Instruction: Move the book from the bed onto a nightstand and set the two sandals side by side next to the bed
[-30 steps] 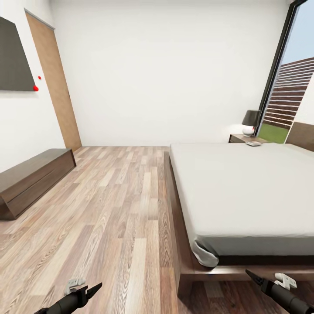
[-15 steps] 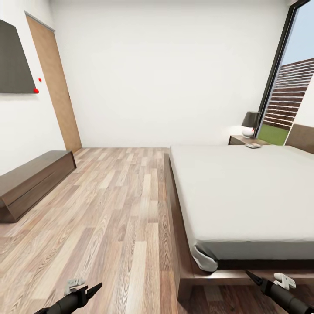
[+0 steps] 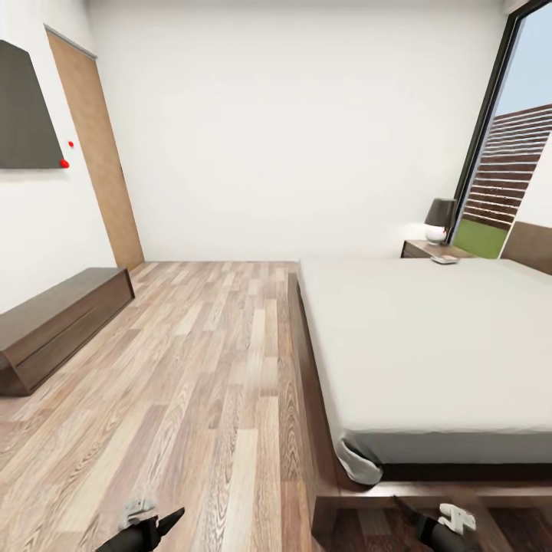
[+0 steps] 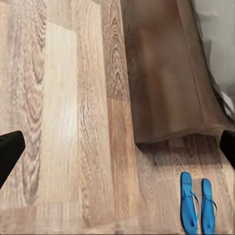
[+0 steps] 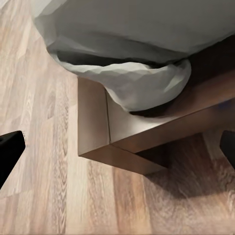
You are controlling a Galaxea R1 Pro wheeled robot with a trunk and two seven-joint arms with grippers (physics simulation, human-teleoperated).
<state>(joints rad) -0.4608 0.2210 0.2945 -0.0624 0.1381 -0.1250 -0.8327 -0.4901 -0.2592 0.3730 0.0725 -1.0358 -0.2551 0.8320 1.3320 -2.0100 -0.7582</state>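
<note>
The two sandals point(image 4: 187, 203) point(image 4: 208, 205), bright blue flip-flops, lie side by side on the wood floor just off the corner of the bed frame point(image 4: 161, 73). My left gripper point(image 4: 117, 149) hangs open above the floor beside them, nothing between its fingers. Over the bed's foot corner point(image 5: 122, 137) my right gripper point(image 5: 117, 152) is open too. In the head view the bed point(image 3: 429, 345) fills the right side, with the left gripper point(image 3: 157, 525) and right gripper point(image 3: 418, 525) at the bottom edge. On the nightstand point(image 3: 422, 248) lies a small flat pale object point(image 3: 445, 259), too small to tell if it is the book.
A dark-shaded lamp point(image 3: 441, 218) stands on the nightstand, beside the tall glass window point(image 3: 506, 169). A long low dark bench cabinet point(image 3: 54, 322) runs along the left wall under a dark wall panel point(image 3: 23, 107). A wooden door point(image 3: 96, 153) is at the back left. Wood floor point(image 3: 207, 368) lies between bench and bed.
The whole picture has slid slightly downward, so the camera moved. Both grippers sit lower in the head view, and the right one is further left.
</note>
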